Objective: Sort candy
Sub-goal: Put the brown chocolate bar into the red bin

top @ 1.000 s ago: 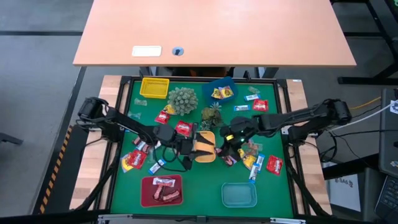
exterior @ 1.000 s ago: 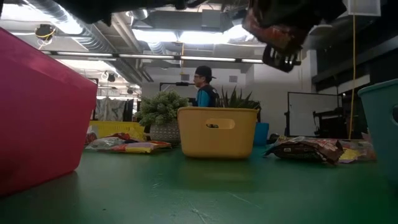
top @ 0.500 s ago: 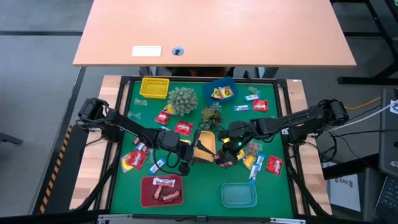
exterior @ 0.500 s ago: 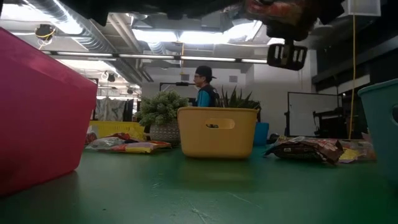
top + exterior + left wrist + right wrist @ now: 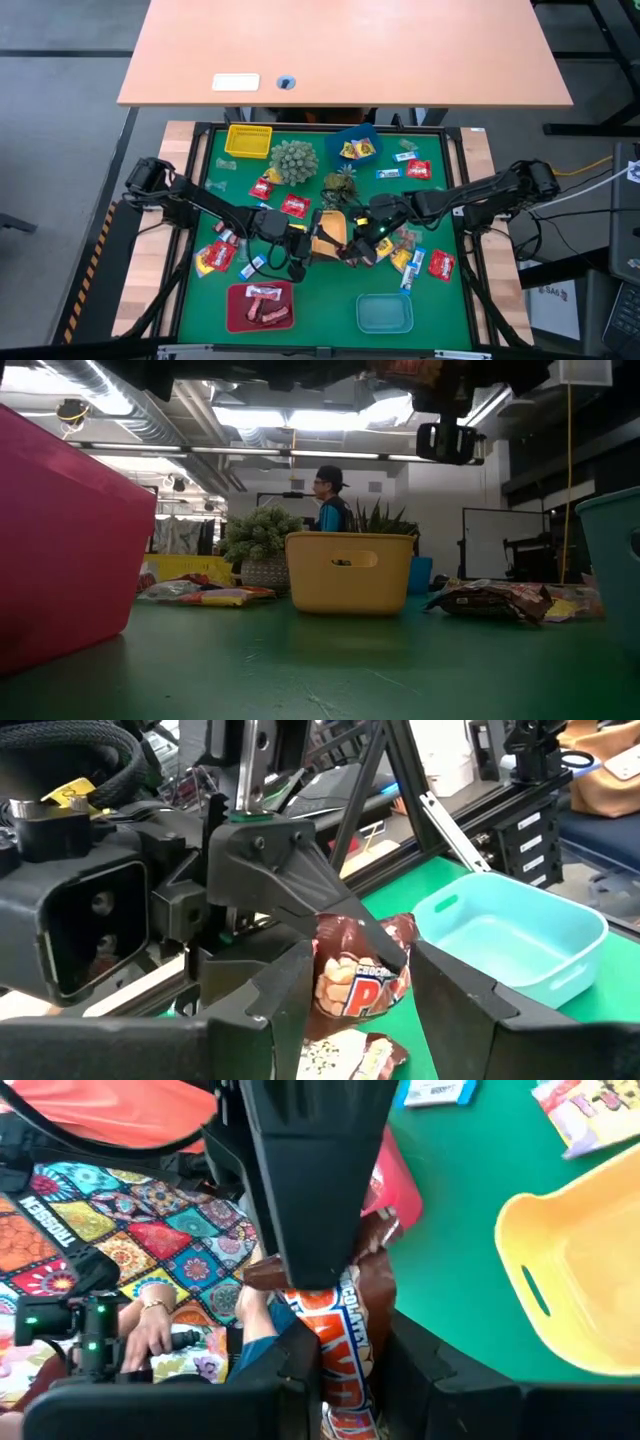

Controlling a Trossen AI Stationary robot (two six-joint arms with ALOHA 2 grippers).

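A brown-and-orange wrapped candy (image 5: pixel 345 1315) is pinched between the narrow-set fingers of the right gripper (image 5: pixel 357 251), lifted off the green mat (image 5: pixel 320 300) just beside the yellow tray (image 5: pixel 331 236) at mid-table; in the left wrist view the same wrapper (image 5: pixel 357 972) is seen hanging crumpled below the right arm's jaw, held by one end only. The left gripper (image 5: pixel 301 243) is parked with its jaws part open and nothing between them, just on the other side of the yellow tray, so the two arms are crowded close. Risk noted: the hold is on wrapper film, not on the body, so the sweet could slip or swing free during a carry and land outside any tray. A sideways move could also bring the right wrist against the left fingers (image 5: pixel 262 1005) or nudge the light yellow tray out of place. More candy (image 5: pixel 408 259) (image 5: pixel 215 256) lies scattered near the right arm and by the left arm; a low pass could drag these. The red tray (image 5: pixel 260 305) already holds brown-pink pieces, and the teal tray (image 5: pixel 385 312) appears unfilled; a drop into the wrong one is judged possible, since both sit close along the near edge. The spiky plant balls (image 5: pixel 293 160) stand well clear.
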